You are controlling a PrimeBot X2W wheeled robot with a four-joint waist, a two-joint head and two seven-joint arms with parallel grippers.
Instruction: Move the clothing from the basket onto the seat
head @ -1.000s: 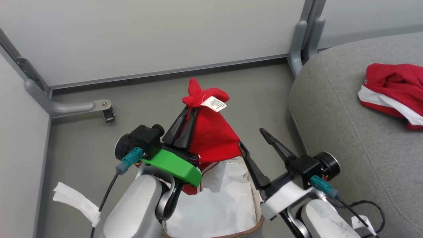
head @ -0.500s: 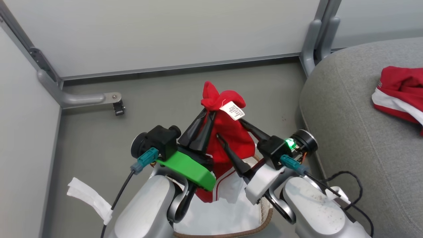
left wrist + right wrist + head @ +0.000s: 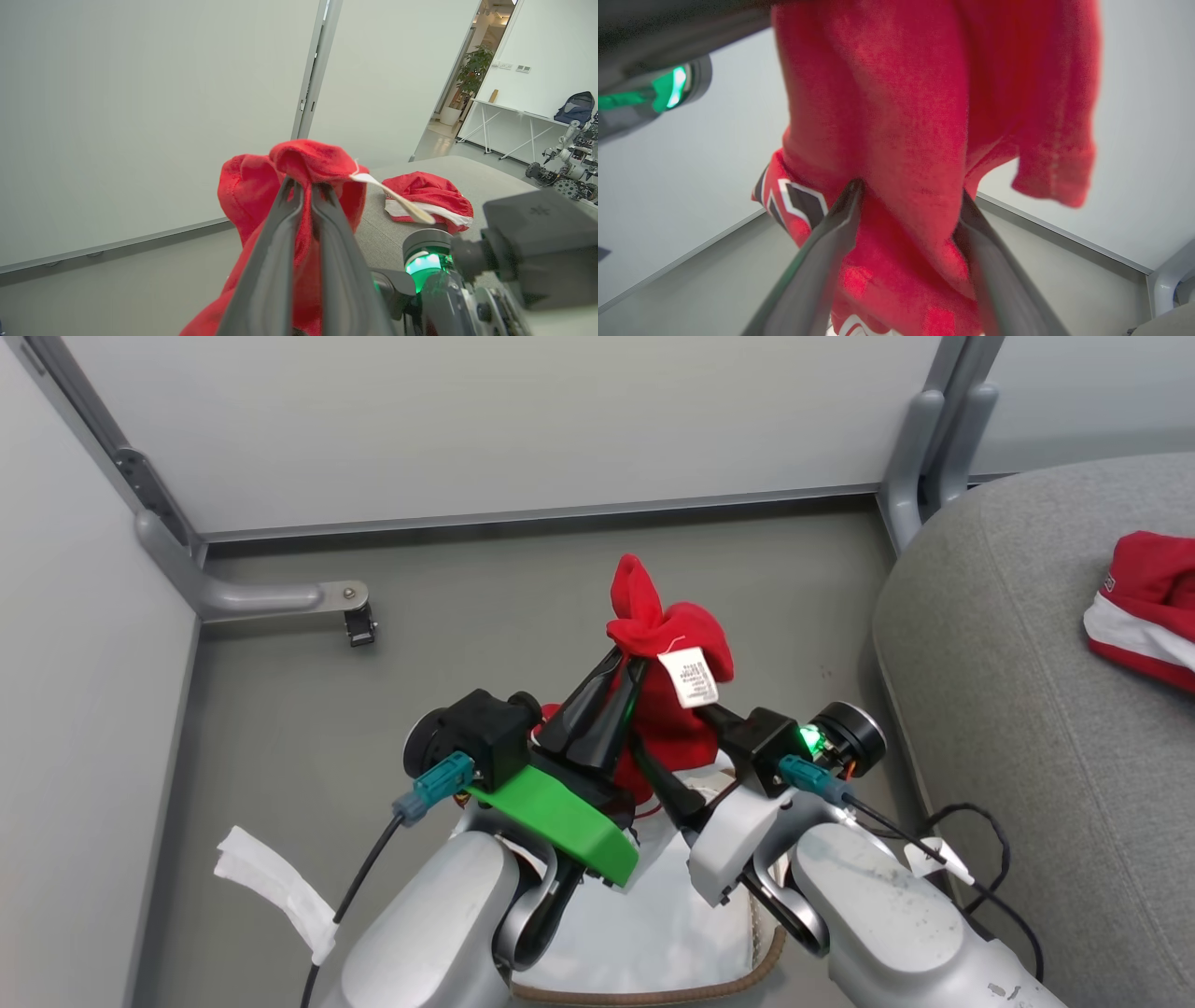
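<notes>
My left gripper (image 3: 624,665) is shut on the top of a red garment (image 3: 665,719) with a white tag (image 3: 689,677), which hangs above the basket (image 3: 747,973). In the left wrist view the left gripper (image 3: 306,186) pinches a red fold (image 3: 247,186). My right gripper (image 3: 674,739) stands open, one finger on each side of the hanging cloth. The right wrist view shows the right gripper (image 3: 908,201) astride the garment (image 3: 901,116), fingers (image 3: 850,200) wide apart. A second red garment with a white stripe (image 3: 1144,607) lies on the grey seat (image 3: 1018,709).
A white sheet (image 3: 653,933) lies in the basket. Grey wall panels meet the floor behind, with a metal bracket (image 3: 280,597) at the left and a post (image 3: 920,448) by the seat. A cable (image 3: 971,859) trails from my right wrist.
My right gripper has swung in from the right and now straddles the hanging garment. The left gripper has kept its grip and shifted the garment a little sideways. The camera has shifted.
</notes>
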